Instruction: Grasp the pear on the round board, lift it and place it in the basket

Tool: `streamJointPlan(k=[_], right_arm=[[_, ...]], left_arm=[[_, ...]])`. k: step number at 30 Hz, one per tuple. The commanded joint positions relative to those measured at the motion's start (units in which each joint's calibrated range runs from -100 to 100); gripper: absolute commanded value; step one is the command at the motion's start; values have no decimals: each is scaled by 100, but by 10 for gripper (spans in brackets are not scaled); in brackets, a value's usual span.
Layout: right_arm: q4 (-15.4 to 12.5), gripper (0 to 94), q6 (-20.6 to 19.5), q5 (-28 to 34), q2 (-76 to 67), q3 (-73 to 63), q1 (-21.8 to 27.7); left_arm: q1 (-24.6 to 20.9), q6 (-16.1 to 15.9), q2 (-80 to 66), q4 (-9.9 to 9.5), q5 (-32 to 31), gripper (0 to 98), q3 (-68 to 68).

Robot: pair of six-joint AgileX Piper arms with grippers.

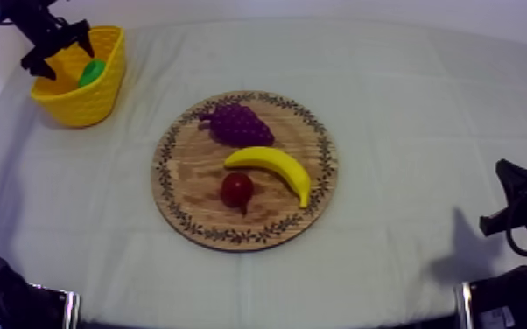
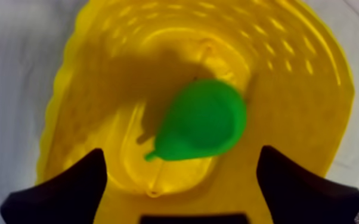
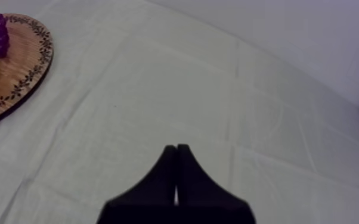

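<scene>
My left gripper (image 1: 57, 45) hangs spread and empty over the yellow basket (image 1: 101, 98), the pear (image 2: 203, 119) falling loose towards its floor directly below, long axis slanting across the gap, while my right gripper (image 3: 176, 156), fingers pressed together, rests well apart.
</scene>
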Motion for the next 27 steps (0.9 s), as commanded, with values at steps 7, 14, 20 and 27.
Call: streamJointPlan(k=[7, 14, 20, 27], right_arm=[[-2, 2, 0, -1, -3, -2, -1], [-2, 2, 0, -1, -3, -2, -1], [-2, 2, 0, -1, -3, -2, -1], [-2, 2, 0, -1, -3, -2, -1]], left_arm=[[41, -115, -777, 54, -230, 802, 502], [58, -140, -1592, 79, -279, 718, 1032], [103, -147, -2426, 107, -349, 688, 1732], [174, -144, -3575, 170, -426, 664, 2678]])
